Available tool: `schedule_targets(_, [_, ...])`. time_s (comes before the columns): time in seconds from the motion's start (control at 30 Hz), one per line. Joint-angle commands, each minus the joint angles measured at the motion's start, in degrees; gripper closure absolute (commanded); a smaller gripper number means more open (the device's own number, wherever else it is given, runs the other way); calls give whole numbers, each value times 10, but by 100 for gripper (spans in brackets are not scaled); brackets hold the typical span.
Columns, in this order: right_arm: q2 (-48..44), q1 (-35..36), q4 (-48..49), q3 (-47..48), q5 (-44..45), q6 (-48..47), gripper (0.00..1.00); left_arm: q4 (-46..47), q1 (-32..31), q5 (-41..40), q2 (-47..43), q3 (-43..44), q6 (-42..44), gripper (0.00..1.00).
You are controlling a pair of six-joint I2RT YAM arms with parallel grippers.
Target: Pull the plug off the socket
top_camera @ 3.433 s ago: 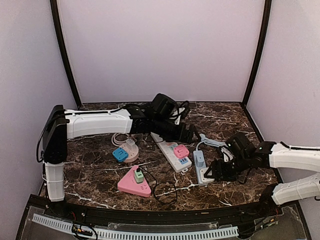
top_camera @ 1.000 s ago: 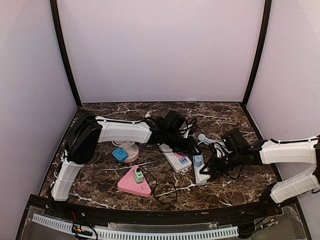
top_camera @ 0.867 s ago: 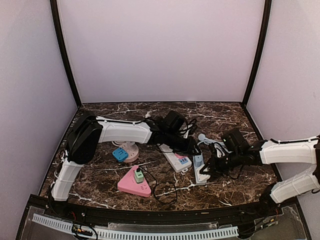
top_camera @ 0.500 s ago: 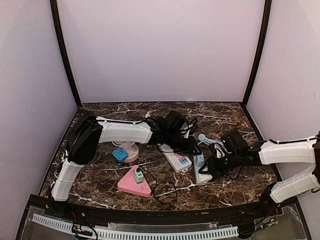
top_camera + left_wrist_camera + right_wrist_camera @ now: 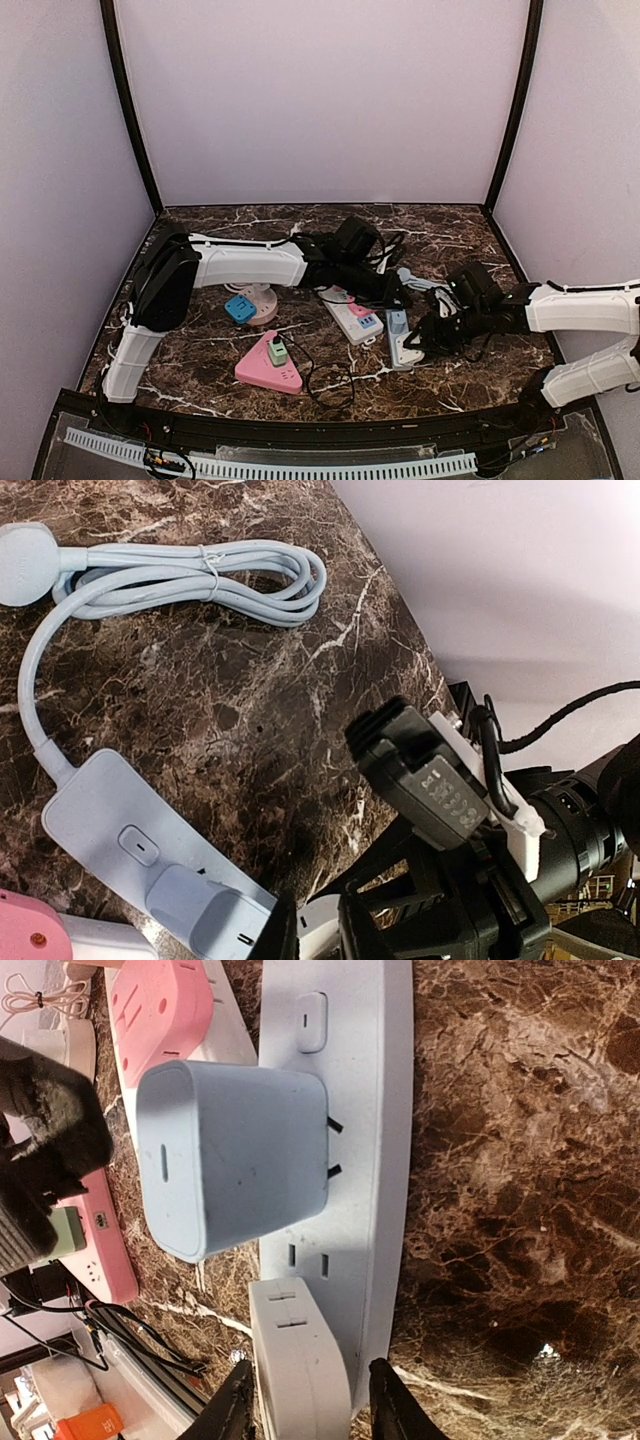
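The tabletop (image 5: 200, 350) is dark brown marble with white veins. The adapter plug (image 5: 235, 1160) and its power strip (image 5: 365, 1110) are pale blue. The second strip (image 5: 350, 320) is white with a pink plug (image 5: 160, 1005), the triangular socket (image 5: 262, 375) pink with a green plug (image 5: 277, 351).

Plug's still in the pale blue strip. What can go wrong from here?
The light blue boxy plug still has its prongs in; a skewed pull may bind them in the pale blue power strip.
The right gripper straddles the strip's end; whether it clamps is unclear, so the strip may lift with the plug.
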Motion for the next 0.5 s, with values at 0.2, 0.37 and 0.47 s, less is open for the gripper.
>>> schedule_targets(0.2, [-6, 2, -18, 0, -6, -5, 67, 9, -3, 17, -32, -38, -5, 89])
schedule_targets(0.37, [2, 2, -15, 3, -10, -5, 70, 4, -3, 16, -26, -40, -3, 91])
schedule_targets(0.47, [5, 2, -14, 6, -12, -4, 73, -2, -3, 15, -20, -39, -1, 92])
